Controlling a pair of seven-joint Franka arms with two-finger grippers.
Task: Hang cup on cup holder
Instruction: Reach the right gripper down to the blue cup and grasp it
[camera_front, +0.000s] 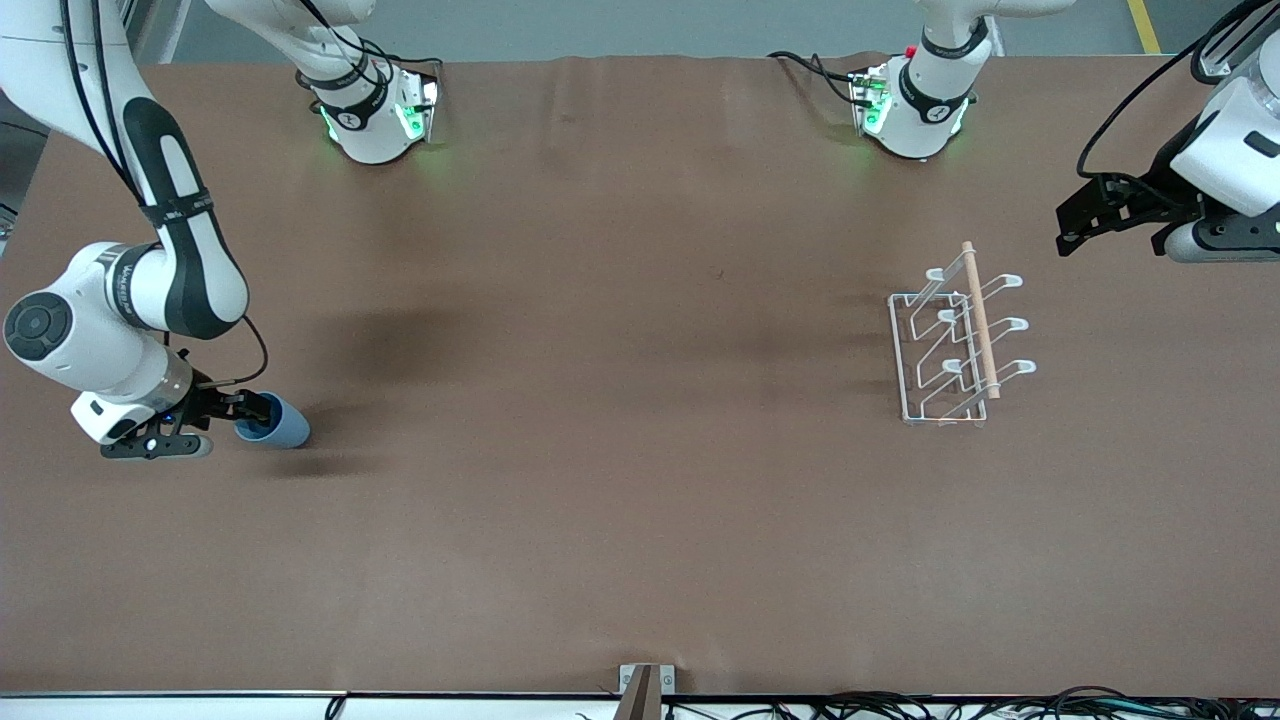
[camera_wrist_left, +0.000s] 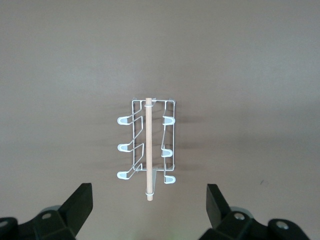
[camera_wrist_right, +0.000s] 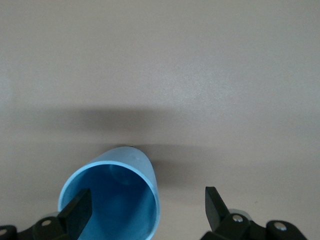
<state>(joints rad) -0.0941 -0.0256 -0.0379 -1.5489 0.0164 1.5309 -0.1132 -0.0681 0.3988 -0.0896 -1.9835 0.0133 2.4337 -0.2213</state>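
The light-blue cup (camera_front: 283, 425) stands upright on the brown table toward the right arm's end, its open mouth facing my right gripper (camera_front: 248, 412). In the right wrist view the cup (camera_wrist_right: 112, 195) fills the lower part. My right gripper (camera_wrist_right: 147, 209) is open. One finger (camera_wrist_right: 77, 212) is inside the cup's mouth, the other (camera_wrist_right: 214, 205) outside its wall. The white wire cup holder (camera_front: 950, 350) with its wooden rod (camera_front: 980, 320) stands toward the left arm's end. My left gripper (camera_front: 1070, 235) waits open and empty in the air beside it. The left wrist view shows the cup holder (camera_wrist_left: 147, 150) between the fingers of my left gripper (camera_wrist_left: 149, 206).
The two arm bases (camera_front: 375, 115) (camera_front: 915, 105) stand along the table edge farthest from the front camera. A small metal bracket (camera_front: 645, 690) and cables (camera_front: 900, 705) sit at the nearest edge. A wide stretch of brown tabletop (camera_front: 620, 400) lies between cup and cup holder.
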